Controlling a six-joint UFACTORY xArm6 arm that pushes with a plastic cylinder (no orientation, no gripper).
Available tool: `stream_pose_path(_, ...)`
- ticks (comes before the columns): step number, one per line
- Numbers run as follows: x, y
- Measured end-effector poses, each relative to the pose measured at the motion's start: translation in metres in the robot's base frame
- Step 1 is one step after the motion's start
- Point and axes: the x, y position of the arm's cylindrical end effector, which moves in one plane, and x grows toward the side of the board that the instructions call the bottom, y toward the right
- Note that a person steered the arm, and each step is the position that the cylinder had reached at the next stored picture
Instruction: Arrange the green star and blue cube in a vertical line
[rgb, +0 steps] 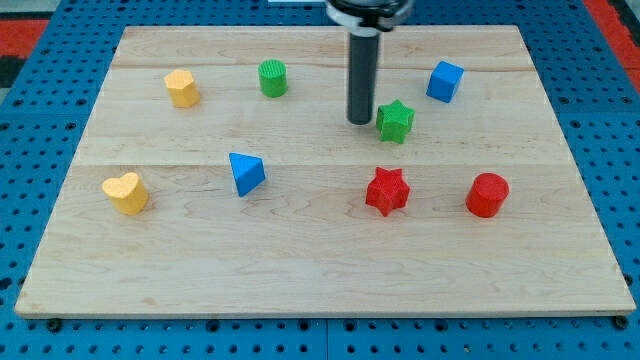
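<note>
The green star (395, 121) lies on the wooden board right of centre, in the upper half. The blue cube (445, 81) sits up and to the right of it, near the view's top. My tip (361, 121) stands just left of the green star, touching or nearly touching its left side. The dark rod rises from there to the view's top edge.
A green cylinder (272, 78) and a yellow block (182, 88) lie upper left. A blue triangular block (245, 173) and a yellow heart (126, 193) lie lower left. A red star (387, 191) and a red cylinder (487, 195) lie below the green star.
</note>
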Motion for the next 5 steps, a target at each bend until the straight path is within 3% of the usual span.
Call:
stream_pose_path(2,0.040,0.013)
stream_pose_path(4,0.018,-0.026)
stream_pose_path(5,-0.008,0.002)
